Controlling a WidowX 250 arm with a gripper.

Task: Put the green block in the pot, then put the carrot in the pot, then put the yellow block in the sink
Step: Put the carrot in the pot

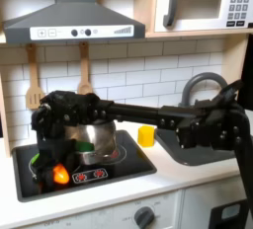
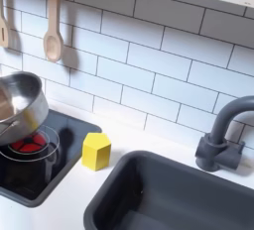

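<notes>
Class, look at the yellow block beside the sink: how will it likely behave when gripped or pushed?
The yellow block looks rigid and small, so probably light. Its flat, angled faces suggest it would slide, not roll. It sits on the counter between the stovetop and the sink, so a push might tip it in.

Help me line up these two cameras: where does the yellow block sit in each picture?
First exterior view: the yellow block sits right of centre on the white counter, between the stovetop and the sink.
Second exterior view: the yellow block sits lower left of centre, between the stovetop and the sink.
Shared landmark: the faucet, to the block's right in both exterior views.
</notes>
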